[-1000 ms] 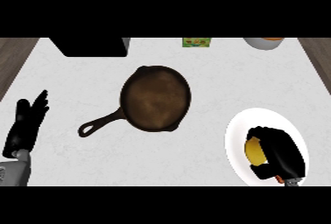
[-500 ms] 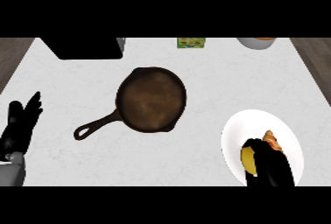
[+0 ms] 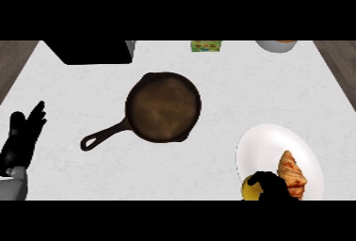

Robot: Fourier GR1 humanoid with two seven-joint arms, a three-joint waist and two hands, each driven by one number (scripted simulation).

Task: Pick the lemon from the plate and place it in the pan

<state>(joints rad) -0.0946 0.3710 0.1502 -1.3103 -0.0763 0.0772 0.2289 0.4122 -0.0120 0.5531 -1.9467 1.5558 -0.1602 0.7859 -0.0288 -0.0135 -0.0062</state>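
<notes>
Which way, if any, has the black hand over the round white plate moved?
Yes. The right hand has drawn back toward the view's lower edge, from the middle of the round white plate to its near rim, gripping the yellow lemon.

Plate to pan: we see bare worktop [image 3: 230, 94] between the plate [image 3: 268, 141] and the pan [image 3: 164, 106]; nothing stands in that lane.
On the plate: a croissant [image 3: 292, 173] lies just beside the lemon [image 3: 249, 188], on its right.
Pan handle: it juts toward the lower left, away from the plate.
Far edge: we note a black box [image 3: 94, 51], a green packet [image 3: 206, 45] and a bowl [image 3: 277, 45], all well apart from the pan.
Left side: the left hand [image 3: 21, 136] rests near the edge, clear of the pan.
</notes>
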